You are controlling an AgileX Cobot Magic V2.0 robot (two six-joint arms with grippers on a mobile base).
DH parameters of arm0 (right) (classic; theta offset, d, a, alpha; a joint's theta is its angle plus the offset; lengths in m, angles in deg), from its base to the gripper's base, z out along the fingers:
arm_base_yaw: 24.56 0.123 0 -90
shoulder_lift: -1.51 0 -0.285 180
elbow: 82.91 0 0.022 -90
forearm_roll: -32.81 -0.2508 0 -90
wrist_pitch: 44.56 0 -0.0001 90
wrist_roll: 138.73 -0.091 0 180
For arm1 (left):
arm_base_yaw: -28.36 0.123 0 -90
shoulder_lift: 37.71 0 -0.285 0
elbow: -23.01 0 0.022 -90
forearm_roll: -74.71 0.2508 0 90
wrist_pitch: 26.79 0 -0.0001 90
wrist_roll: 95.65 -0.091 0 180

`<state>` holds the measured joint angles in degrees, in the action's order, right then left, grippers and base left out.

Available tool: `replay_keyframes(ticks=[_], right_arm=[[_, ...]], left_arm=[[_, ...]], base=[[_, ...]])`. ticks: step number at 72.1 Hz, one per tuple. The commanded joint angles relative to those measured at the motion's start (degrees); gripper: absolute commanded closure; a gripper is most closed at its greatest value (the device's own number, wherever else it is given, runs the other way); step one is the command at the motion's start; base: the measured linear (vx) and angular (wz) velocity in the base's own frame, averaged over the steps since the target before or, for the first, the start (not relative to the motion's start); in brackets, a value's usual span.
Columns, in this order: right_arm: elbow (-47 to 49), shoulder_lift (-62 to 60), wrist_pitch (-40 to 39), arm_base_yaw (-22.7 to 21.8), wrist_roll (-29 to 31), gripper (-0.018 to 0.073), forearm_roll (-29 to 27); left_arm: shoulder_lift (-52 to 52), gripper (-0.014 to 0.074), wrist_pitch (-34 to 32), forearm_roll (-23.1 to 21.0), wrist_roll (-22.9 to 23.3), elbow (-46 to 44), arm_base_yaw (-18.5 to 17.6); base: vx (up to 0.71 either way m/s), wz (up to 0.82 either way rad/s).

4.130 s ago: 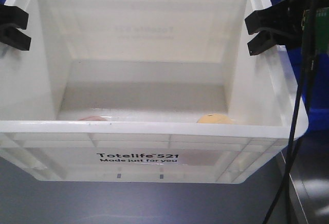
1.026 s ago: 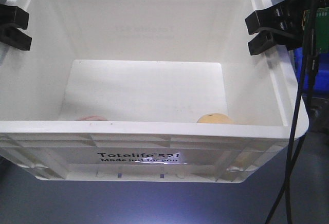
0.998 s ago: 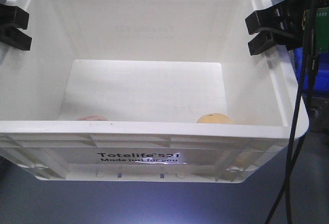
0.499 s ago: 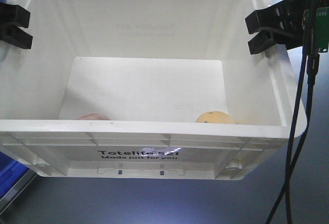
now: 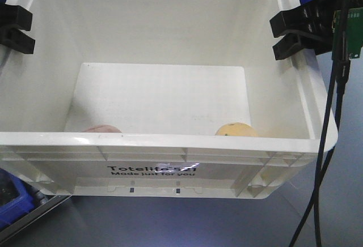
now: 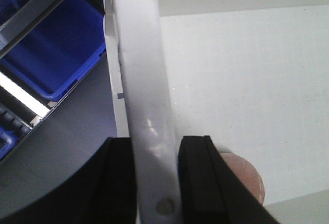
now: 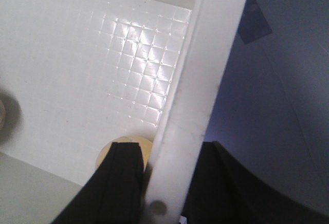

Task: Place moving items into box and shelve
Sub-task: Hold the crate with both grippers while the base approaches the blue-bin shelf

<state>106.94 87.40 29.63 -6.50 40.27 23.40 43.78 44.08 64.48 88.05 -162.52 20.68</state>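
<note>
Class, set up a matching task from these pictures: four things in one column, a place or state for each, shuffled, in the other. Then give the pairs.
Things:
1. pale yellow lump
2. pinkish-tan lump
3. left gripper
4. blue bin

Places or states:
A. outside the white tote
B. clamped on the tote's rim
C. tote floor, near the left gripper
D. tote floor, near the right gripper

Pairs: 1-D, 2-C, 3-B, 4-A

Storage or lab space, blue plastic bins (image 6: pixel 56 49), metal shelving (image 6: pixel 36 8)

"Totelife 521" on white box (image 5: pixel 62 170)
</note>
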Motion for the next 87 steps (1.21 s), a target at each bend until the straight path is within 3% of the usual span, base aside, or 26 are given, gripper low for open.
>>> replay_keyframes(ticks=[1,87], right_arm=[[2.4,-2.5,-0.9,-0.1,1.9,0.0571,-1.6],[2.4,-2.5,-0.9,-0.1,1.9,0.0571,-1.6]], left_arm=[[-2.2,0.0613,-5.7,-1.1,-0.1,-2.9,-0.1],[-2.2,0.0613,-5.7,-1.1,-0.1,-2.9,-0.1]], base=[[-0.01,0.56],[-0.01,0.46]])
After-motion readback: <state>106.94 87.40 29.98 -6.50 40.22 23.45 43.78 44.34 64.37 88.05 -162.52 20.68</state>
